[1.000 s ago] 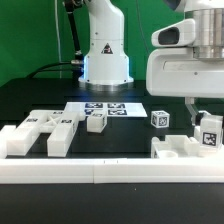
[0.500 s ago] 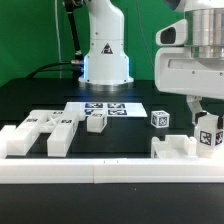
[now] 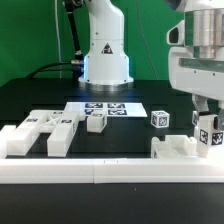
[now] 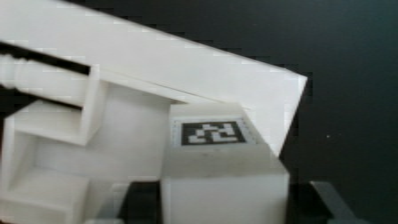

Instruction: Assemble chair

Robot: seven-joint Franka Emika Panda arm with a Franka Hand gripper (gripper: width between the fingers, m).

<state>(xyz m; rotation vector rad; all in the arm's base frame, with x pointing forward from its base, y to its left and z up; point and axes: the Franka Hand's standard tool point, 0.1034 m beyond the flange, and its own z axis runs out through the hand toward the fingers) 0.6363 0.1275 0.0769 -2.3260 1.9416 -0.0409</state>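
Exterior view is showing the jaws gripping narrowly around a small tagged chair block [image 3: 211, 138] at that view's right, beside a notched chair part [image 3: 178, 148] lying on the black counter [image 3: 40, 95]; whether the two are touching cannot be told. The wrist view is showing the block's black-and-white square tag [image 4: 217, 133], bearing a pattern but no letters. The triangle sticker [image 3: 103, 50] on the arm's base is appearing too small to read.

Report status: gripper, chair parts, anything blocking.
Gripper shut on tagged block. Block beside notched piece, contact unclear. Small cube apart, nothing seen in the way.
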